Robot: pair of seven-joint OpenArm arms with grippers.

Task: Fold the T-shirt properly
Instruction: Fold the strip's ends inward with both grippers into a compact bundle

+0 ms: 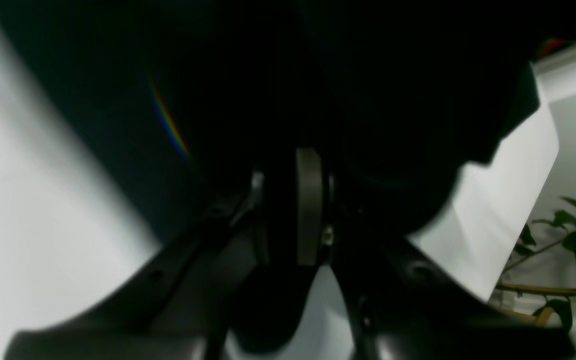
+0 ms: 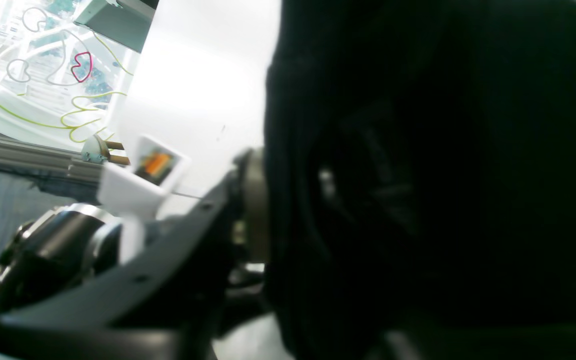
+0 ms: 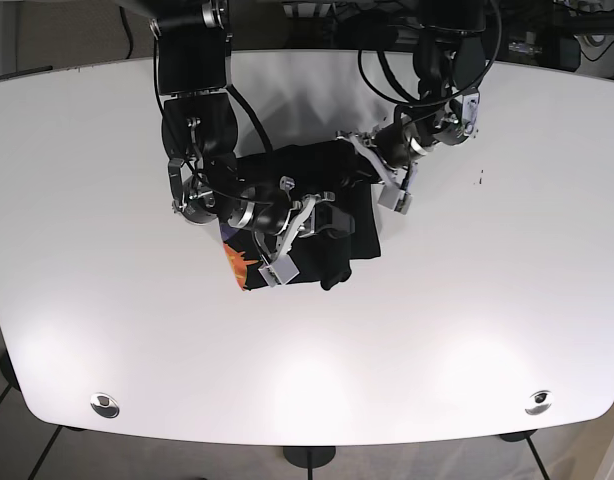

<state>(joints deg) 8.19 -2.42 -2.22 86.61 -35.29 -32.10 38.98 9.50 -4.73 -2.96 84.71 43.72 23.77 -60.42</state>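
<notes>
Base view shows me the T-shirt (image 3: 317, 225) bunched into a dark, uneven bundle mid-tabletop (image 3: 507, 300), so I judge the fold partly done, with squaring and flattening left. My left hand (image 3: 359, 160) sits at its upper right edge, my right hand (image 3: 322, 215) on its middle. Both wrist views show black cloth, my left hand shut on it and my right hand opening.

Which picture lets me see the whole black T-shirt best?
The base view: the T-shirt lies bunched on the white table between both arms, orange print peeking out. Both wrist views show blurry dark cloth filling much of the frame up close.
</notes>
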